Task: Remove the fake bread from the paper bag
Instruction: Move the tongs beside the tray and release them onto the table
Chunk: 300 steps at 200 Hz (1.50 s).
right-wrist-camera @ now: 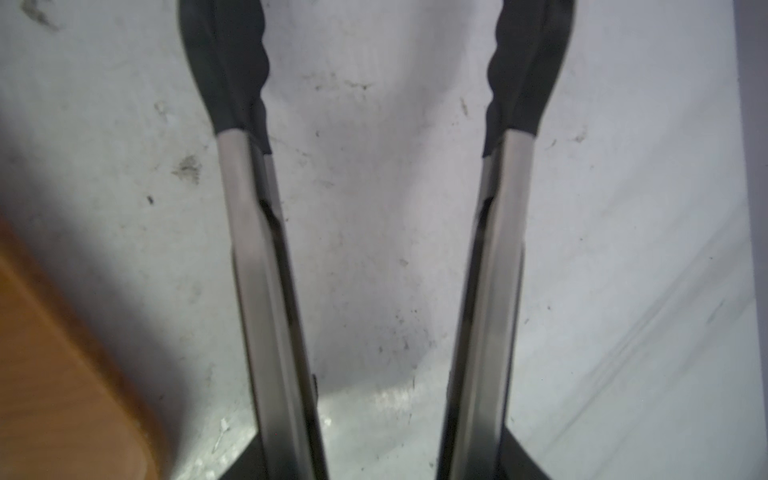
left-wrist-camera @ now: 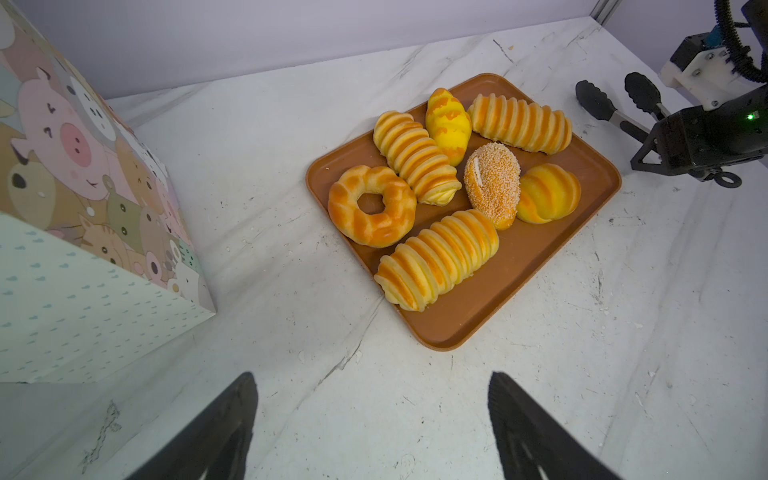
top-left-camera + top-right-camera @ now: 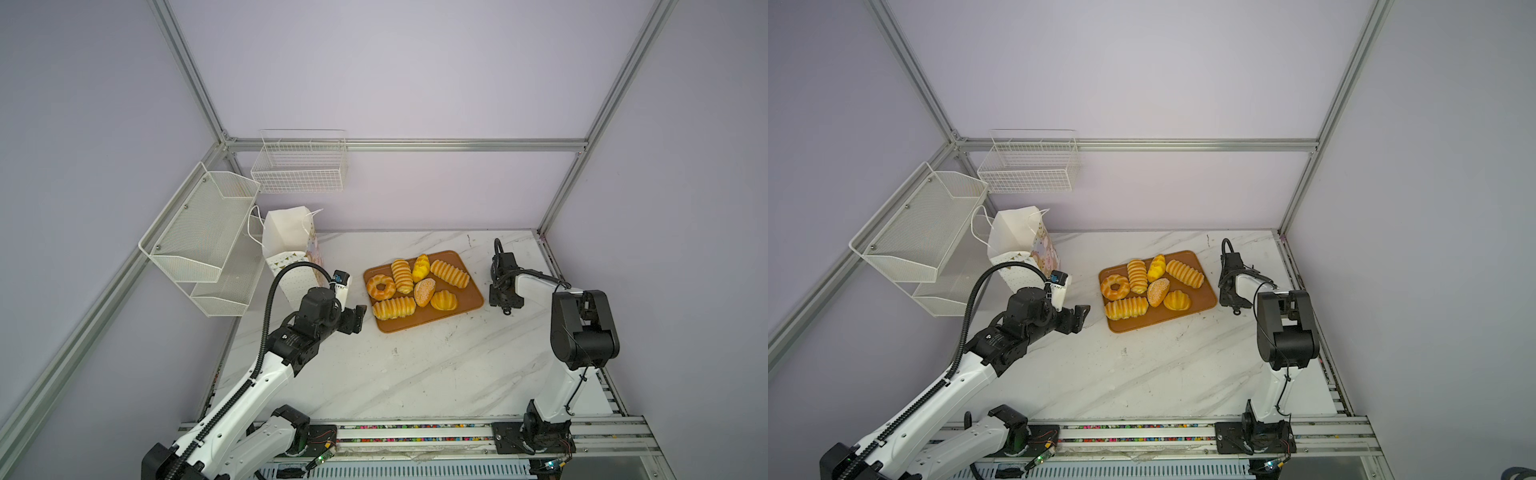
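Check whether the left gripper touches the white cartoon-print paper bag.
Apart. The left wrist view shows bare tabletop between the left gripper and the paper bag.

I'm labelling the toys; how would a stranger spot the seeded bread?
Find the brown tray on the table. Among its seven pieces, the seeded bread lies near the middle, beside a small bun. It alone is brown and seed-speckled; the others are golden yellow, seedless.

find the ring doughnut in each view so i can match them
In a top view: ring doughnut at the left end of the tray.
In a top view: same spot.
Left wrist: middle of the picture.
Right wrist: not in it.
Shared landmark: the orange-brown tray, only its corner in the right wrist view.
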Available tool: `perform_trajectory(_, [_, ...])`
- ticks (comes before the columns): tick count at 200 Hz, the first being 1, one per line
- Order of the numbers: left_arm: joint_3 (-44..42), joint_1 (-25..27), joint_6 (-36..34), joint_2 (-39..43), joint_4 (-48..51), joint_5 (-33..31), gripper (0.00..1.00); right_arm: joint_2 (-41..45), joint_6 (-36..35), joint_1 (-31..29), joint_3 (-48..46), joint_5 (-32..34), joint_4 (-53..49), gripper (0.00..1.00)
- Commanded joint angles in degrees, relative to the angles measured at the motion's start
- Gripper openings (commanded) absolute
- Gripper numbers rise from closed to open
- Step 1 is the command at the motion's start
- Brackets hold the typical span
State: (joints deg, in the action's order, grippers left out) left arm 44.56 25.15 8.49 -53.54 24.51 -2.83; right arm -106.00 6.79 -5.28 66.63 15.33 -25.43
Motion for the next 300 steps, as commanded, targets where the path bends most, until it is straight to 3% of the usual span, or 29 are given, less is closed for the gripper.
perform_trajectory(1, [-0.9,-0.3,-2.5,2.0,-0.9,0.1,0.86,2.2,-0.8,0.1,0.7,3.4,0.1,0.54])
perform_trajectory(72, [-0.9,-0.4,-3.2,4.4,1.4,-1.0,0.87,3.2,-0.4,0.1,0.3,1.3,0.1,0.63])
perform_trajectory(83, [-0.9,-0.4,-3.1,4.4,1.4,-0.9,0.87,3.5,0.0,0.0,0.1,1.6,0.1,0.66])
perform_trajectory(87, [-0.9,-0.4,-3.2,4.5,1.4,-0.9,0.87,3.6,0.1,0.1,0.0,1.9,0.1,0.75])
perform_trajectory(95, [-0.9,-0.5,-3.3,4.5,1.5,-0.9,0.87,3.7,0.2,0.1,-0.2,2.1,0.0,0.78])
perform_trajectory(156, [0.0,-0.5,-5.2,3.5,2.2,-1.5,0.88,6.3,2.0,0.1,-2.0,0.9,-0.1,0.79])
perform_trajectory(213, [-0.6,-1.6,-5.2,1.5,-1.6,-5.5,0.93,19.0,2.5,0.1,-6.2,-1.2,4.6,0.79])
perform_trajectory(300, [-3.8,-7.3,-4.2,5.4,-9.4,-15.2,1.00,37.5,0.1,0.1,-18.2,-6.1,24.3,0.80])
